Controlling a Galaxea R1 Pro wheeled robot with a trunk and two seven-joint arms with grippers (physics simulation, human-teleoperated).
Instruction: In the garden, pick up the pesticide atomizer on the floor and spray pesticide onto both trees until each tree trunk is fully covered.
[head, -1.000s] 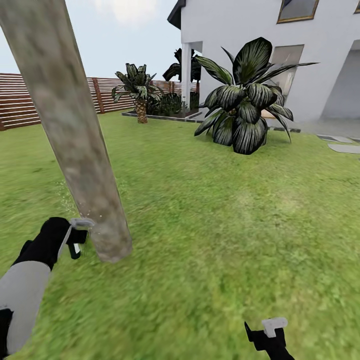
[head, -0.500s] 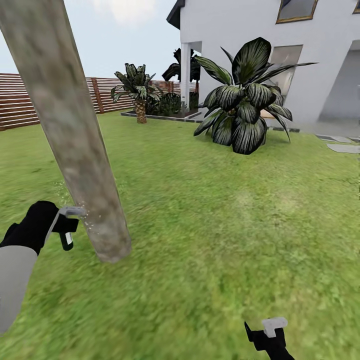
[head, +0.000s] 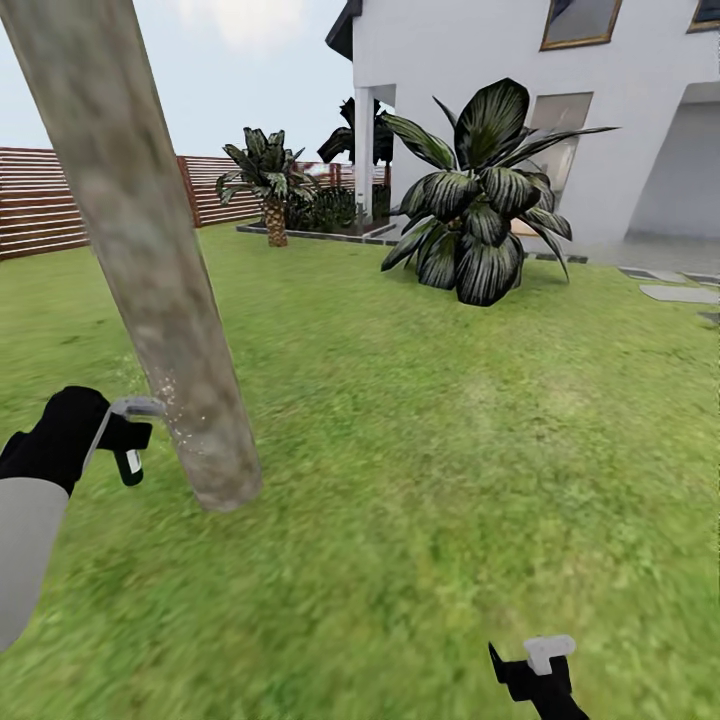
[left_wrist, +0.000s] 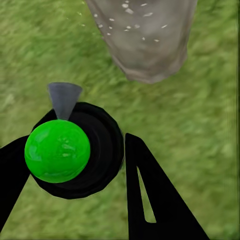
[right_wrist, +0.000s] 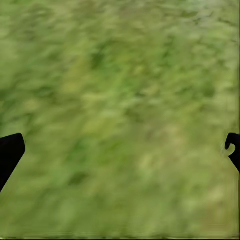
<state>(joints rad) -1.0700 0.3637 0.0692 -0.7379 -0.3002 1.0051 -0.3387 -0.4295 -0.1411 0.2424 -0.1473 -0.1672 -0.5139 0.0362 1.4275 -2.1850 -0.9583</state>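
Observation:
A tree trunk (head: 150, 260), mottled grey-beige and leaning in the head view, rises from the lawn (head: 450, 430) at the left. My left gripper (head: 112, 442) is shut on the pesticide atomizer (head: 132, 408), just left of the trunk near its base. The atomizer's grey nozzle points at the bark, and white specks dot the trunk beside it. The left wrist view has the atomizer (left_wrist: 57, 150) as a green ball in a black ring between the black fingers (left_wrist: 145, 195), with the trunk (left_wrist: 145, 40) close ahead. My right gripper (head: 532, 668) hangs open low over the grass (right_wrist: 120, 75).
A broad striped-leaf plant (head: 480, 210) stands in front of the white house (head: 480, 90) at the back right. A small palm (head: 268, 185) and a slat fence (head: 40, 200) line the far left. Grey stepping stones (head: 680, 293) lie at the right. Open grass spreads between.
My left gripper with the atomizer has moved up and away from the trunk base toward the left. The white specks now sit higher on the bark. The head camera has shifted slightly.

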